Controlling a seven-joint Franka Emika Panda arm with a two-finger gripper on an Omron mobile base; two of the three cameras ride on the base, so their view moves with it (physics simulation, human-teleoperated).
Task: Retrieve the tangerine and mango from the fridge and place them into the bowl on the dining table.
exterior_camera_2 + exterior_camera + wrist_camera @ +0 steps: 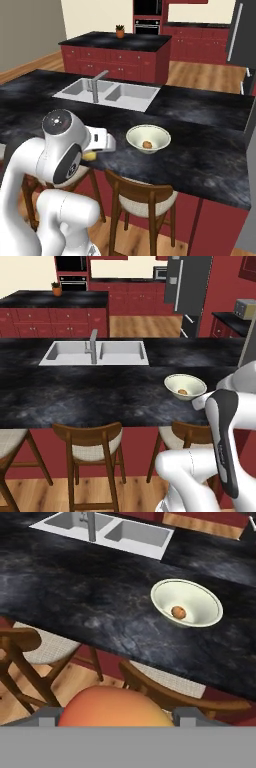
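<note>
Left base view, bowl: the cream bowl [185, 387] is sitting near the front edge of the dining table [100, 391], with the small orange tangerine [183, 391] already lying inside it.
Left base view, room: the fridge [192, 291] is standing at the back right with its door hanging open, and a double sink [95, 352] is lying set into the black marbled top, well apart from the bowl.
Right base view, arm: the white arm is reaching low along the table's near edge, and a sliver of yellow-orange is peeking out beside the hand, just short of the bowl.
Right base view, chairs: a wooden chair [142, 197] is tucked under the overhang below the bowl.
Hand view, gripper: the gripper [114, 718] is holding the mango [115, 707] between its two fingers, which are standing wide apart because the fruit is broad.
Hand view, position: the mango is hanging over the chairs and wooden floor (not yet over the table), with the bowl ahead and to the right.
Judgement: one fruit looks delivered; the mango probably needs carrying forward over the rim before letting go.
</note>
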